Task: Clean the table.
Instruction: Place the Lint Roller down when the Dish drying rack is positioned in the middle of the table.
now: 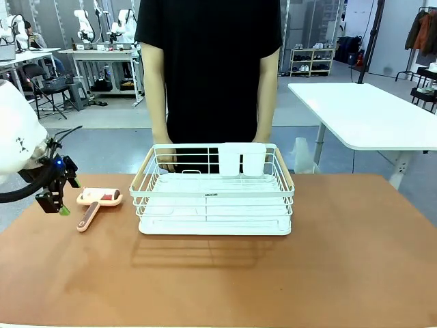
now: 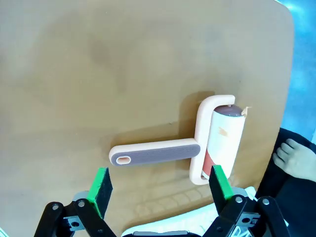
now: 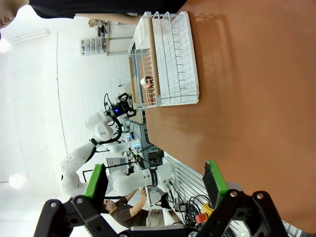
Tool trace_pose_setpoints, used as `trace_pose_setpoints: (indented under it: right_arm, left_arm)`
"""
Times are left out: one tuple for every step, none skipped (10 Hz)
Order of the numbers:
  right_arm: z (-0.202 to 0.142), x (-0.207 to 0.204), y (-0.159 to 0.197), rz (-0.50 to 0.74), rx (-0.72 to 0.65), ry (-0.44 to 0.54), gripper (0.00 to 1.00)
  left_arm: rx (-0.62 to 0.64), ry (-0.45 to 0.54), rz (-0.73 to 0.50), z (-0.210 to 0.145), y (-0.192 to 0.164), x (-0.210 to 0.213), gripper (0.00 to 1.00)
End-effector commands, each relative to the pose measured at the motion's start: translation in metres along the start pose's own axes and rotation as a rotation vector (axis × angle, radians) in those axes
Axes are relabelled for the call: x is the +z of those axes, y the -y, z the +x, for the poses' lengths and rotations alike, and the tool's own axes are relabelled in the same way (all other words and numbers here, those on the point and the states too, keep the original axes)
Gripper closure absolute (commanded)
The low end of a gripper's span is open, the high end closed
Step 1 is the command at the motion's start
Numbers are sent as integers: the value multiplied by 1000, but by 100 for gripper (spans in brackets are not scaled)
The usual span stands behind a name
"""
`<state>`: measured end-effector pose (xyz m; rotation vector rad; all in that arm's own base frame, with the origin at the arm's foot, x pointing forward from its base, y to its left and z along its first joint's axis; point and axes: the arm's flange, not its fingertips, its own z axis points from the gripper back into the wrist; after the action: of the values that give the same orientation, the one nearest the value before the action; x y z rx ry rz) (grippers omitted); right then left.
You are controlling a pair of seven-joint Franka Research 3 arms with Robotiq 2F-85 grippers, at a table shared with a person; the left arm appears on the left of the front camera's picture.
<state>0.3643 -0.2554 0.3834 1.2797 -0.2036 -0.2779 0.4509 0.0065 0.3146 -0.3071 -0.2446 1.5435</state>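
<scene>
Just left of the white wire dish rack on the terracotta table, I hover my wide-open left gripper over the light, rigid peach lint roller, best gripped by its ribbed handle.

Dish rack: I see a white wire dish rack with pale wooden side handles, sitting on a white drip tray, centre of my front view.
Cutlery cups: two white plastic cups hang side by side on the rack's far rail.
Lint roller: a peach-pink plastic lint roller with a grey ribbed grip lies flat, just left of the rack; its white sheet roll has a dark red end.
White table: a white-topped table on grey legs stands behind, far right.
Person: I see someone in a black T-shirt standing at the far edge.
Shelving: a low shoe rack by the back wall.
</scene>
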Motion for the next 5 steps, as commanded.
trace_pose_setpoints:
  right_arm:
    - [-4,-1,-3,4,4,-1,0]
    - [-4,-1,-3,4,4,-1,0]
    - [-4,-1,-3,4,4,-1,0]
    - [-4,-1,-3,4,4,-1,0]
    - [-4,-1,-3,4,4,-1,0]
  left_arm:
    - [-4,-4,-23,1,3,4,0]
    - [-4,-4,-23,1,3,4,0]
    - [-4,-4,-23,1,3,4,0]
    - [-4,-4,-23,1,3,4,0]
    - [-4,-4,-23,1,3,4,0]
